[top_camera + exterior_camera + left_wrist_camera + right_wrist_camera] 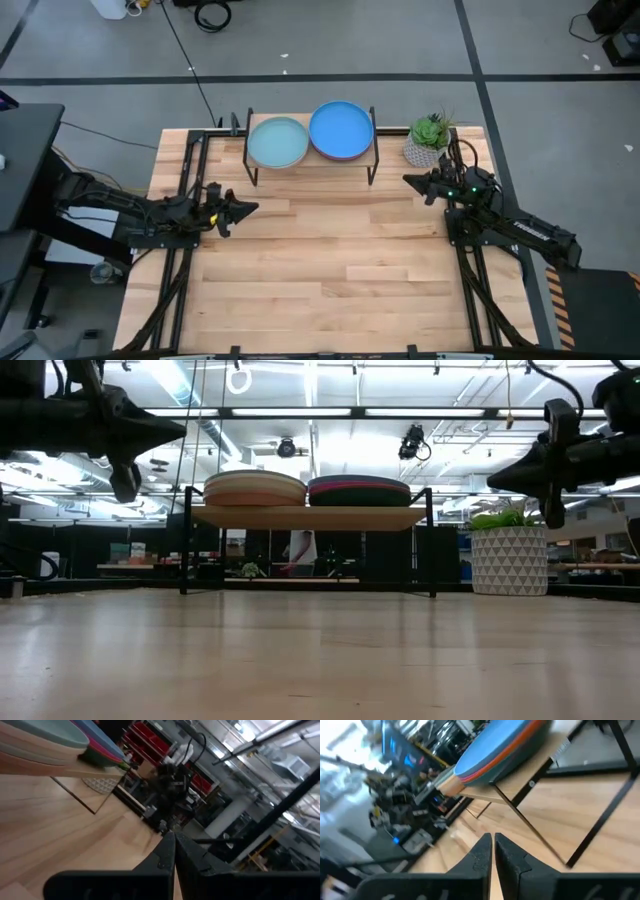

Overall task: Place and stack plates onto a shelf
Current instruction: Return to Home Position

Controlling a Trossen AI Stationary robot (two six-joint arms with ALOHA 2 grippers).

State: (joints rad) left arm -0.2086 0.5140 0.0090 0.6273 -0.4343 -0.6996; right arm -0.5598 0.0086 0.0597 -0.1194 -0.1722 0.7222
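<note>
The shelf [311, 163], a light-wood board on thin black legs, stands at the table's far edge. Two plate stacks rest on it: the left one topped by a light teal plate [277, 142], the right one topped by a blue plate [341, 130]. In the low view the stacks [255, 488] [359, 491] sit side by side on the board. My left gripper [247, 208] hovers shut over the table's left side, pointing right. My right gripper [408, 181] hovers shut near the shelf's right legs, pointing left. Both hold nothing.
A potted green plant in a white patterned pot [428, 142] stands right of the shelf, close behind my right gripper. The slatted wooden tabletop [320, 270] stretches bare between the arms and toward the near edge.
</note>
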